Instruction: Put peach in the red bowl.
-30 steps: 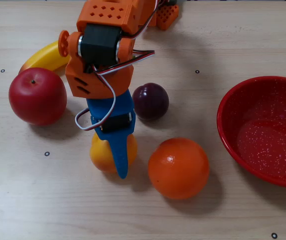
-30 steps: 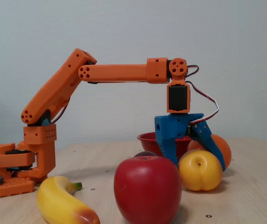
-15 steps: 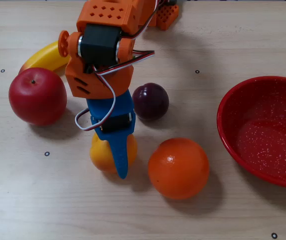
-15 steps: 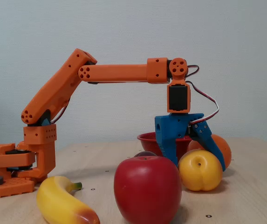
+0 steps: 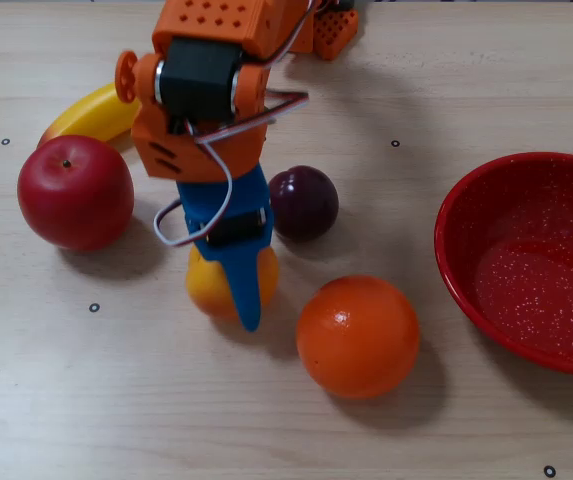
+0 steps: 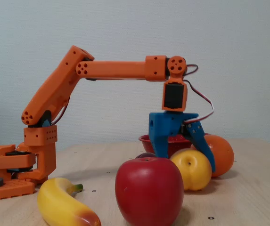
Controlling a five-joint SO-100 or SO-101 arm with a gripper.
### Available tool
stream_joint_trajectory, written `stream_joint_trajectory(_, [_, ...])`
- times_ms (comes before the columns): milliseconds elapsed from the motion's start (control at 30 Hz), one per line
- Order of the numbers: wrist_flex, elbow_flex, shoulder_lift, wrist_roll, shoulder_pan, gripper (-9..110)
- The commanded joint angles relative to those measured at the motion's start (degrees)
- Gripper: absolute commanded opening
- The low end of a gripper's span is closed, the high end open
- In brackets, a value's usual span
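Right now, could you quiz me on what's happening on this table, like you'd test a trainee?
1. True or false: the peach already lies in the red bowl.
2. What sits between the blue gripper's fingers? A) purple plum B) peach C) red apple
3. In the top-down fixed view, which fruit lies nearest the bowl?

Key
1. False; the bowl holds no fruit.
2. B; the fingers flank the peach.
3. The orange.

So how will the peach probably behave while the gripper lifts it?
The peach looks round and smooth, so it may slip or turn between the blue fingers. The gripper grips it from two sides only; if released, it would likely roll towards the orange.
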Motion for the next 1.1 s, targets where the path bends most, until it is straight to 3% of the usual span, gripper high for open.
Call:
stream_joint_trajectory(0, [0.70,-1.23,15.21,0.09,1.85,0])
stream_joint_trajectory(867, [7.21,-4.48,33.84,-0.88,2.37,0])
stream_joint_trajectory(1067, [3.34,-1.14,40.52,1.14,-5.98,0])
